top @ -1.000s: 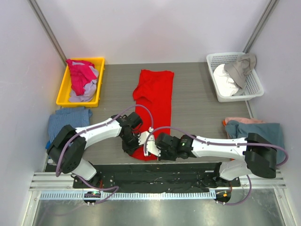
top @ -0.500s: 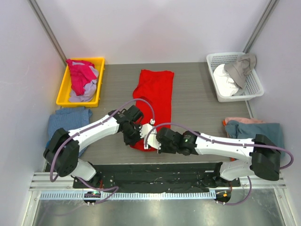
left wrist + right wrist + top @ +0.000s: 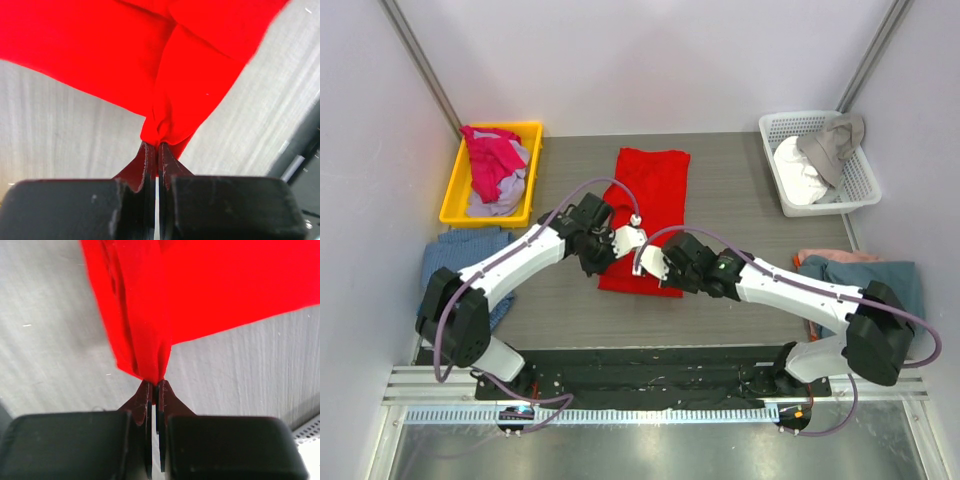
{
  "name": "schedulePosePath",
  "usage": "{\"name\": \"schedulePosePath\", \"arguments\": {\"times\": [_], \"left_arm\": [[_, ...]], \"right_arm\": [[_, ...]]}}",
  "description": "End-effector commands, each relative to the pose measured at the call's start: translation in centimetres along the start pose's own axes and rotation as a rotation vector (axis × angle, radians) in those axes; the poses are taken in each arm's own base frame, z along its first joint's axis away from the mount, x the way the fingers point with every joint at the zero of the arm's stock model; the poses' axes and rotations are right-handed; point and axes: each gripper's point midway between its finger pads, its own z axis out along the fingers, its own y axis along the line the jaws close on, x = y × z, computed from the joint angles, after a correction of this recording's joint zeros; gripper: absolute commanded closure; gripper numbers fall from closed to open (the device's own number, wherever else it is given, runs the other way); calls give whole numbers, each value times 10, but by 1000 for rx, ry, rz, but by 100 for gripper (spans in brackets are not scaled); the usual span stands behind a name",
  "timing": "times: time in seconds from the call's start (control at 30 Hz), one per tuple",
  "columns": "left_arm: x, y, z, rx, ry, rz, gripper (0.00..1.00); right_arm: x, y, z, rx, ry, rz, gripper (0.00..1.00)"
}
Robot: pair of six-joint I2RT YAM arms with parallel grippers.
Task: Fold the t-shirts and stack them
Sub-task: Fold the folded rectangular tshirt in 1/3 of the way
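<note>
At the far left, the yellow tray (image 3: 448,205) held pink and lavender t-shirts (image 3: 490,160). Mid-counter (image 3: 740,200), the red t-shirt (image 3: 650,185) lay as a narrow folded strip, its long axis running from my near edge toward the far one. My left end effector (image 3: 158,146) was clenched on the left of its near end and my right end effector (image 3: 154,384) on the right, with the cloth bunched at both pinches. The strip's long edges sat well apart from the tray and the white basket (image 3: 860,195).

A yellow plastic bin (image 3: 452,205) is sitting at the far left of the grey wood-grain table (image 3: 740,200). A white slotted basket (image 3: 860,185) is resting at its far right corner.
</note>
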Motion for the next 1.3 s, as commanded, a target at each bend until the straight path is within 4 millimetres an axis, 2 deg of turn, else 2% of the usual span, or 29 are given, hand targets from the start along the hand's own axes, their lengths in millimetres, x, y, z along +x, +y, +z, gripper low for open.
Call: {"name": "schedulePosePath", "arguments": {"times": [0.0,0.03,0.07,0.13,0.2,0.23,0.27,0.3,0.33,0.43,0.77,0.97,1.27], "left_arm": [[-22,31,5,-33,-33,41,100],[-32,40,3,-48,-53,50,100],[-33,44,13,-33,-40,45,100],[-45,59,14,-47,-58,50,100],[-46,67,26,-29,-39,46,100],[-55,75,24,-43,-53,51,100],[-56,79,26,-43,-52,53,100],[-53,84,34,-34,-35,45,100],[-58,90,32,-46,-48,46,100],[-57,102,38,-51,-38,39,100],[-53,126,44,-78,-31,18,100],[-65,144,43,-103,-50,15,100],[-70,153,56,-94,-43,1,100]], "right_arm": [[-11,-35,4,68,-17,18,99],[-7,-41,9,71,0,28,99],[-8,-44,11,71,-2,30,99],[-9,-55,17,77,9,35,99],[-13,-64,20,81,1,41,99],[-12,-68,22,84,4,38,99],[-8,-72,29,82,23,45,99],[-11,-78,29,90,17,47,99],[-10,-81,32,87,23,46,99],[-10,-94,40,91,27,59,99],[-7,-123,65,101,58,69,99],[-6,-143,72,134,62,79,99],[1,-161,85,147,83,98,99]]}}
